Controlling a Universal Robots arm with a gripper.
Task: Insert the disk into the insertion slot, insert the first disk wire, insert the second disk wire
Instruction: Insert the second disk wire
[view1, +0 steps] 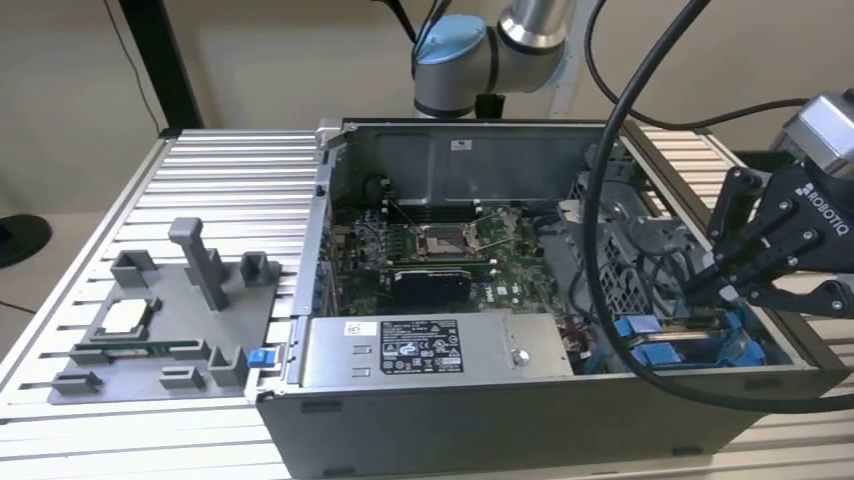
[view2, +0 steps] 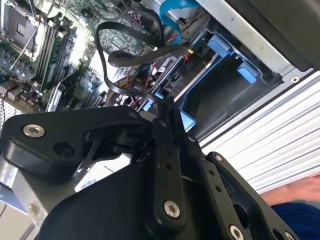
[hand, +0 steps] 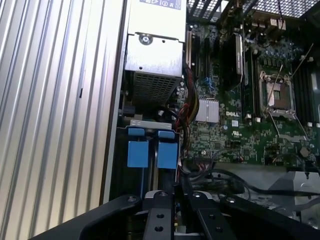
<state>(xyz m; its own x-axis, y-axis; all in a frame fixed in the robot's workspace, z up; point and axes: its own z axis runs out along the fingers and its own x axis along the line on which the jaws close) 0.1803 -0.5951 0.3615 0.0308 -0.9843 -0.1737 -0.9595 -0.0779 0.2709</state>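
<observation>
In the exterior view my black gripper (view1: 703, 293) reaches down into the open computer case at the exterior view's right, just above the blue drive bay. Its fingers are shut on the end of a thin black disk wire (view2: 107, 80), which loops away over the motherboard in the second wrist view. In both wrist views the gripper (view2: 164, 107) (hand: 169, 196) has its fingers pressed together. The disk (hand: 137, 152) shows its two blue carrier tabs and sits down in the insertion slot (view2: 248, 74), between the blue rails. Another flat black wire (view2: 150, 54) runs to the disk's edge.
The grey labelled power-supply box (view1: 400, 350) lies along the case's front wall, with the motherboard (view1: 441, 250) behind it. A grey fixture plate (view1: 147, 330) stands on the ribbed aluminium table at the exterior view's left. The arm's thick black cable (view1: 617, 180) hangs across the case. A hand (view2: 295, 192) shows beside the case.
</observation>
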